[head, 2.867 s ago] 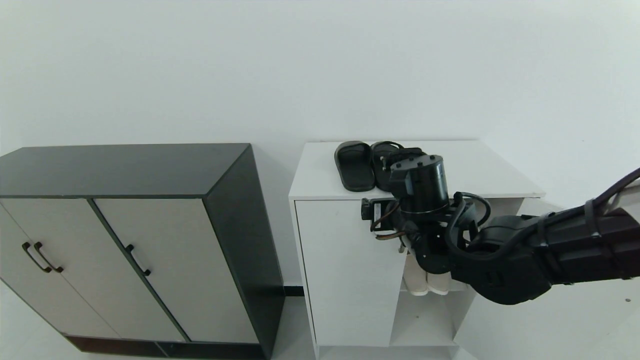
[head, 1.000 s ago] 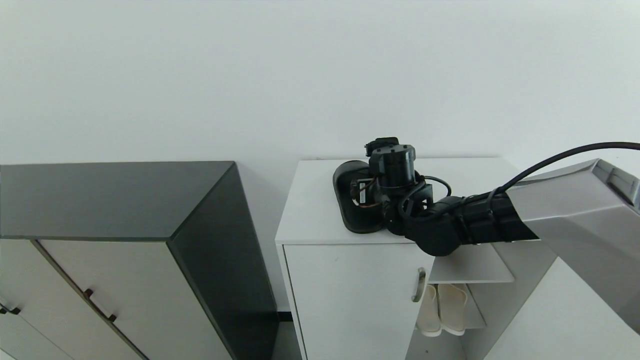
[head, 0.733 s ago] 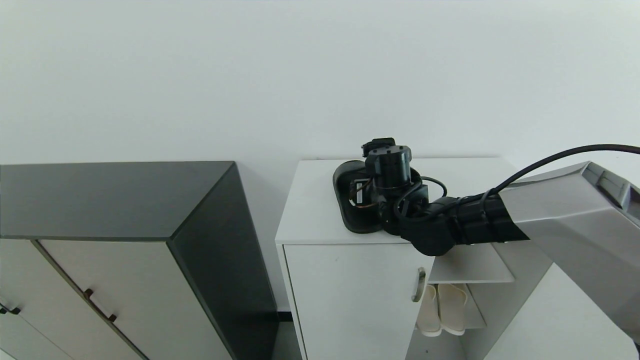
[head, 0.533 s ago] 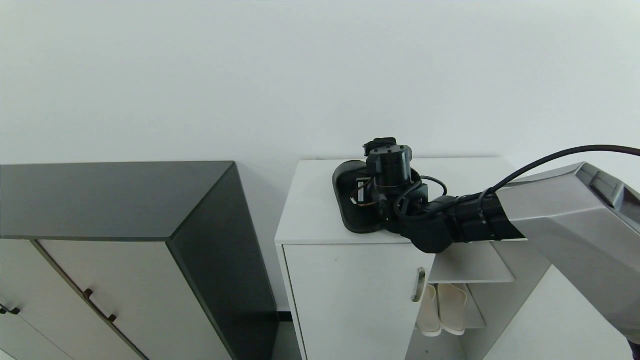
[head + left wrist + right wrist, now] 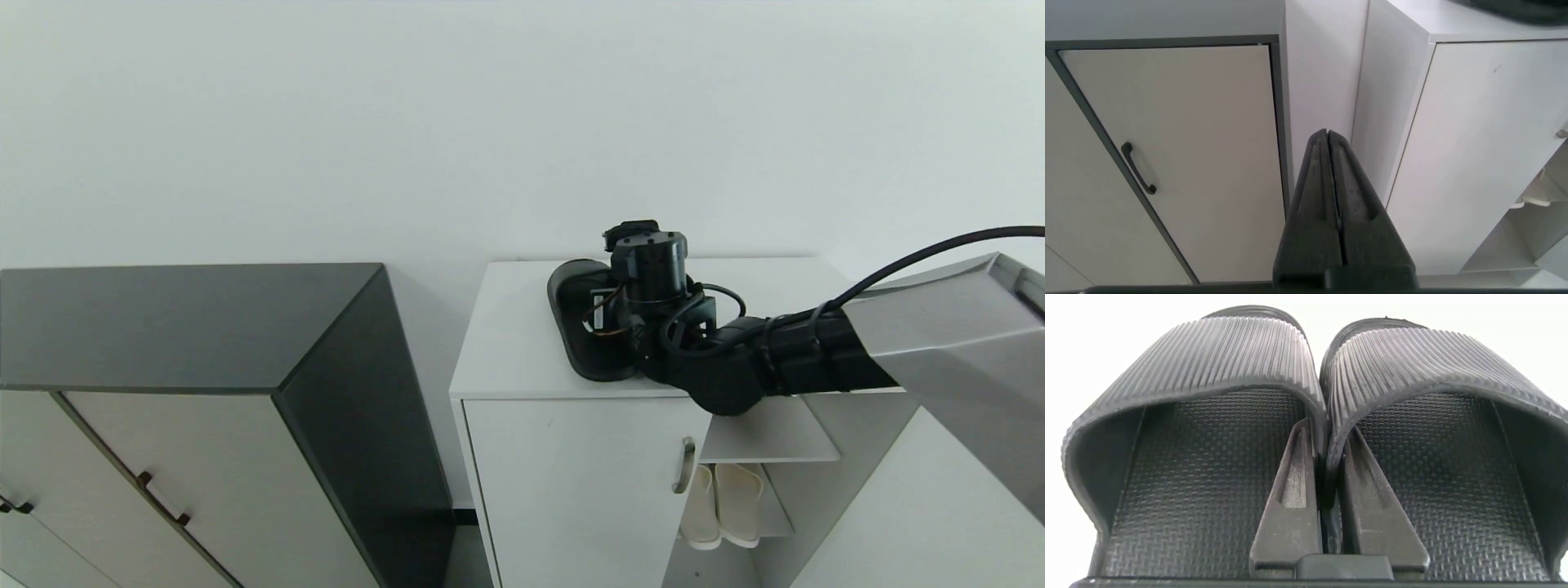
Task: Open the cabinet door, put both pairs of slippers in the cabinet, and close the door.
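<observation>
Black slippers (image 5: pixel 1208 384) atop white cabinet (image 5: pixel 506 343), inner walls seemingly in tight pinch of right end effector (image 5: pixel 1327 431).

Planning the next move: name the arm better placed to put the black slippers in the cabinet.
Right. The right gripper is shut on the black slippers, pinching their adjoining walls, atop the white cabinet; the left gripper hangs shut, low, facing cabinet fronts.

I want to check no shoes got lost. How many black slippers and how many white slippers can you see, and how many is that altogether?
black slippers: 2, side by side on top of the white cabinet
white slippers: 2, side by side on a shelf inside that cabinet
total: 4 slippers
</observation>
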Robot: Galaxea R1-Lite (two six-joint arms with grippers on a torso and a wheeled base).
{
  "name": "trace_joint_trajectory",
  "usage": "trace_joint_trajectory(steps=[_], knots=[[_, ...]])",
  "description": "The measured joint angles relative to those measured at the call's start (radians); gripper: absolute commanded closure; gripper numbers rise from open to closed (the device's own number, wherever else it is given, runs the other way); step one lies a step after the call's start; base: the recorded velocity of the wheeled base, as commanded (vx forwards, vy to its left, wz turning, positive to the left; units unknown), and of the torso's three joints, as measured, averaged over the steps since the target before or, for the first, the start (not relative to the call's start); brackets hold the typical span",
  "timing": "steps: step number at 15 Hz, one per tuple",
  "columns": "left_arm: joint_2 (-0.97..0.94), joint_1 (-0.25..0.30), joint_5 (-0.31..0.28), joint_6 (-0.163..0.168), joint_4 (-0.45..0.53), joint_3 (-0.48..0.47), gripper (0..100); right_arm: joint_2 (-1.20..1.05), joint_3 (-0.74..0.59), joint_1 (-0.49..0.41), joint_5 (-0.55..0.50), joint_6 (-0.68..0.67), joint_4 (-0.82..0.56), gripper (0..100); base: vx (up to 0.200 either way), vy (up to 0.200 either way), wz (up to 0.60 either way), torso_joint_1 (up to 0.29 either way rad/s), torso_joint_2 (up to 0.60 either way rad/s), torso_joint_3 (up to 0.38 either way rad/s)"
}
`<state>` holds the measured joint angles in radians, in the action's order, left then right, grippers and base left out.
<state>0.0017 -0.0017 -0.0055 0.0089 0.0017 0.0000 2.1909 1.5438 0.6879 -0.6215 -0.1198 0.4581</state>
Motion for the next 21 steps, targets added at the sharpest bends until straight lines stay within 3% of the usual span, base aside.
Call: trace_joint_trajectory(steps=[8,15,21], knots=[[0.000,0.000,0.000,0.000,0.000,0.000,100,-0.344,-0.513,0.095,0.119,-0.020,0.096,100,0.000,0.000,0.00,0.000,0.00,0.000],[0.000,0.000,0.000,-0.001,0.000,0.000,100,-0.403,-0.584,0.126,0.123,-0.020,0.099,100,0.000,0.000,0.00,0.000,0.00,0.000],[0.000,0.000,0.000,-0.001,0.000,0.000,100,-0.408,-0.604,0.139,0.122,-0.019,0.102,100,-0.200,0.000,0.00,0.003,0.00,0.003]])
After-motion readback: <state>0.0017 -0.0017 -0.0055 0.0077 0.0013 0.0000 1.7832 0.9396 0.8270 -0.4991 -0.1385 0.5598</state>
